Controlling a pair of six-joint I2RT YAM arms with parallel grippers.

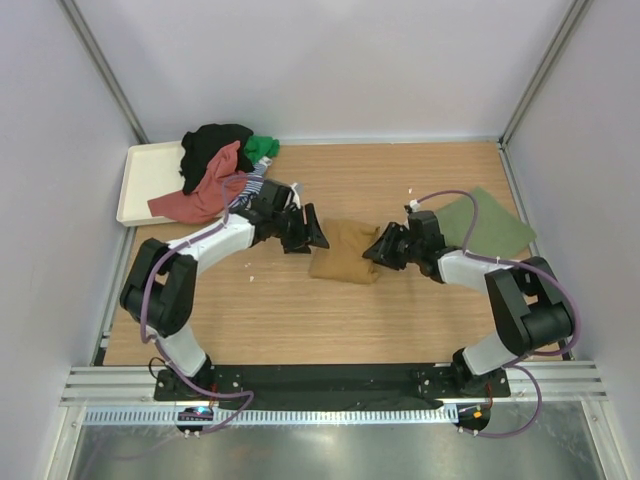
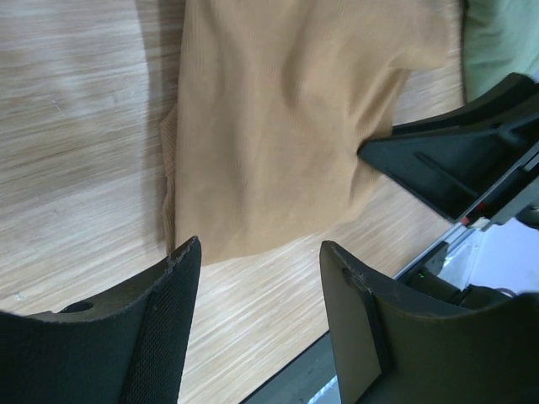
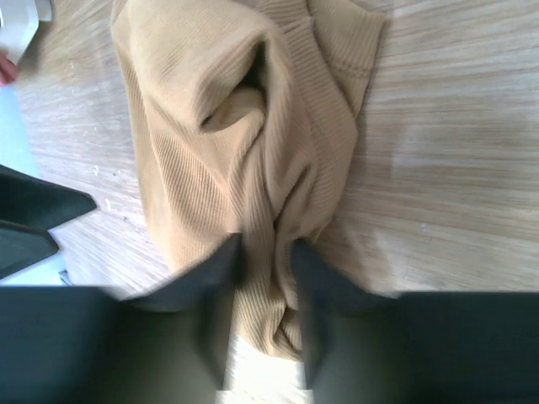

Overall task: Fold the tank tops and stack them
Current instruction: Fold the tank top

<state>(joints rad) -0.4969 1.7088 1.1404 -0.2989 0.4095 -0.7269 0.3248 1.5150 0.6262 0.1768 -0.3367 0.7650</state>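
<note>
Your mustard tank top (image 1: 343,250) lies bunched in the middle of the desk (image 1: 300,320), between both arms. Your right end effector (image 3: 265,252) is closing on a raised ridge of its cloth, while your left end effector (image 2: 257,252) stands with jaws apart at the opposite edge, holding nothing. An olive tank top (image 1: 485,225) lies flat at the right, and a heap of other tank tops (image 1: 215,165) spills over the cream tray (image 1: 140,185) at the back left.

Light wooden table (image 1: 300,320), mustard tank top (image 1: 345,250) crumpled at its centre, olive green tank top (image 1: 495,228) flat at two o'clock, cream tray (image 1: 140,180) at ten o'clock, heap of tank tops (image 1: 205,190) overlapping tray and wood.
</note>
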